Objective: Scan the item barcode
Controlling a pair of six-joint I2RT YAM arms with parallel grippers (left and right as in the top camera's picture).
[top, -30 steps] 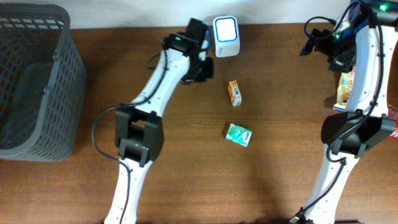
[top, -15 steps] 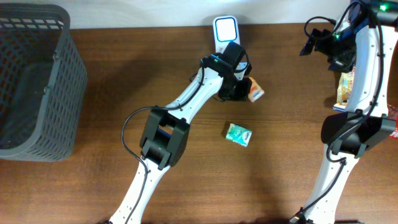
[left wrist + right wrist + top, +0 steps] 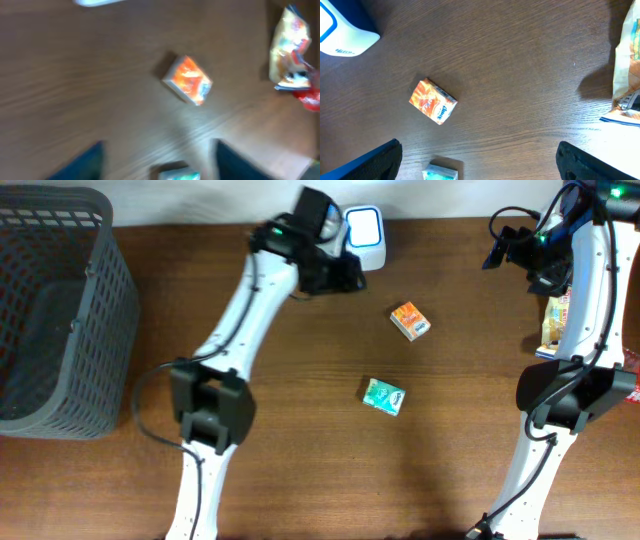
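We see the orange carton (image 3: 410, 321) lying free on the desk (image 3: 300, 430).
Our left gripper (image 3: 159, 150) stands wide and empty near the scanner (image 3: 363, 238); the right gripper (image 3: 477, 150) gapes wide too.

no legible text, print on orange carton (image 3: 433, 101) blurred, blue mark on white scanner (image 3: 345, 30) unreadable

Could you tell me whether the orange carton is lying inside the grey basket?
No, the orange carton lies on the wooden table, well apart from the grey basket.
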